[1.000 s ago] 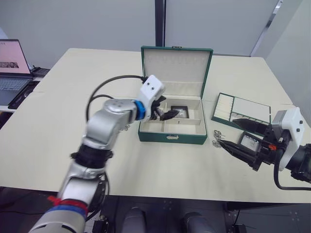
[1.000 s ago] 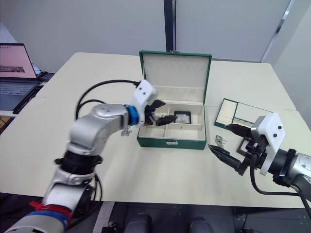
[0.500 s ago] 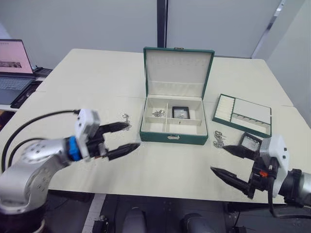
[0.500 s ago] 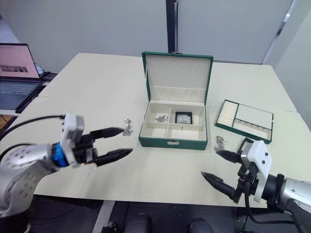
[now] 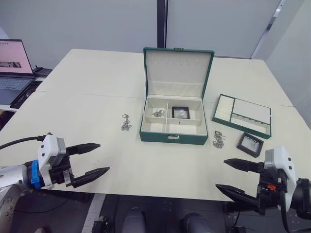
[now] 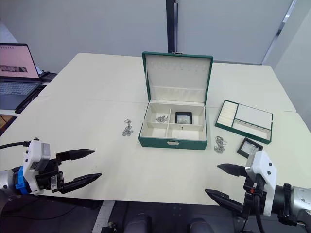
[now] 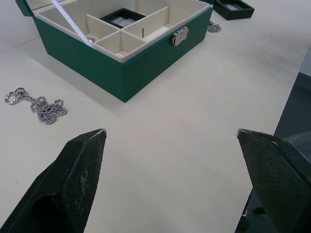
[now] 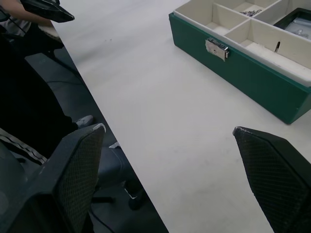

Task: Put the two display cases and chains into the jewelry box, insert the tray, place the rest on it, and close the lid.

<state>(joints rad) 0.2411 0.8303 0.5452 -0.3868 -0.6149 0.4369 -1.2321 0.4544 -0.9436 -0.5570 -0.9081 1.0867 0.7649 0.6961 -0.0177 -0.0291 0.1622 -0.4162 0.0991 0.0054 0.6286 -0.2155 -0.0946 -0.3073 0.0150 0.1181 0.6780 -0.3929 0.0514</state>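
Both jaws spread wide, nothing held. Left gripper (image 5: 92, 158) hovers at the near left edge of the table (image 5: 97, 97), fingers pointing inward toward the middle. Right gripper (image 5: 232, 175) hovers at the near right edge, fingers pointing inward too, one above the other in the head views.

Jewelry box (image 5: 172, 137) sits mid-table, well beyond both sets of jaws, roughly between them and further out. Lid (image 5: 177, 68) stands upright, cream lining facing the robot. Front clasp (image 7: 179, 36) faces the near edge.

Inside the box: one display case (image 5: 180, 112) in the back right compartment, one chain (image 5: 158, 113) in the back left compartment. Front compartments look bare in the left wrist view.

Outside the box:
- chain clump (image 5: 126, 123) on the table just left of the box, ahead of the left jaws and closer to the box than to them. Also in the left wrist view (image 7: 36, 103), lying apart from the box wall.
- second chain clump (image 5: 218, 139) just off the box's front right corner, ahead of the right jaws.
- second display case (image 5: 250, 144) flat on the table right of that clump, beyond the right jaws, near them but not touching.
- tray (image 5: 265, 127) further out right of the box, apart from it, beyond the loose display case.

Laptop (image 5: 13, 65) open at the far left, off the table, well away from the left jaws.
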